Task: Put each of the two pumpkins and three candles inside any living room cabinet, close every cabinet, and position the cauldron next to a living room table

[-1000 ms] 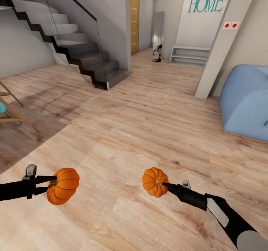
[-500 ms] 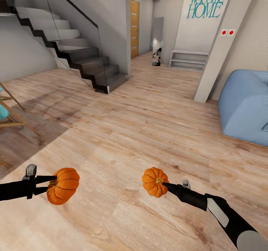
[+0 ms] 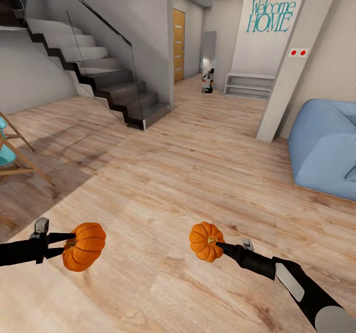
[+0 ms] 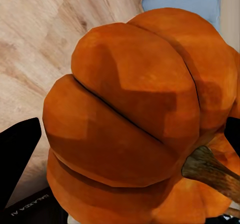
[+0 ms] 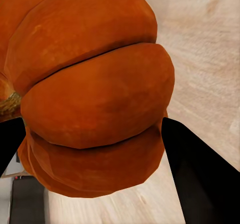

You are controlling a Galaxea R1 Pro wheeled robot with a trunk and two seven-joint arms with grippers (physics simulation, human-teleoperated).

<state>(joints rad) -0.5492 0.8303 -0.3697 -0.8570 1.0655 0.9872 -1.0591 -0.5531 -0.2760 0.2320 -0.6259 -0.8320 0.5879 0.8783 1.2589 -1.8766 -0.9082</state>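
Pumpkins point(image 3: 84, 246) point(image 3: 206, 241) gripped, one per hand point(image 3: 66, 243) point(image 3: 217, 244) (stairs point(image 3: 106, 83) seen overhead).

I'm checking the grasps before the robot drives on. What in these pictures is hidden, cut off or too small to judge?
- Left hand in the head view: its arm is cut off by the picture edge.
- Left wrist view: the right finger is mostly cut off by the picture edge, so its contact is hidden.
- Right wrist view: the right pumpkin covers the finger pads.
- Sofa: cut off at the edge.
- Object in the far hallway: too small to name.
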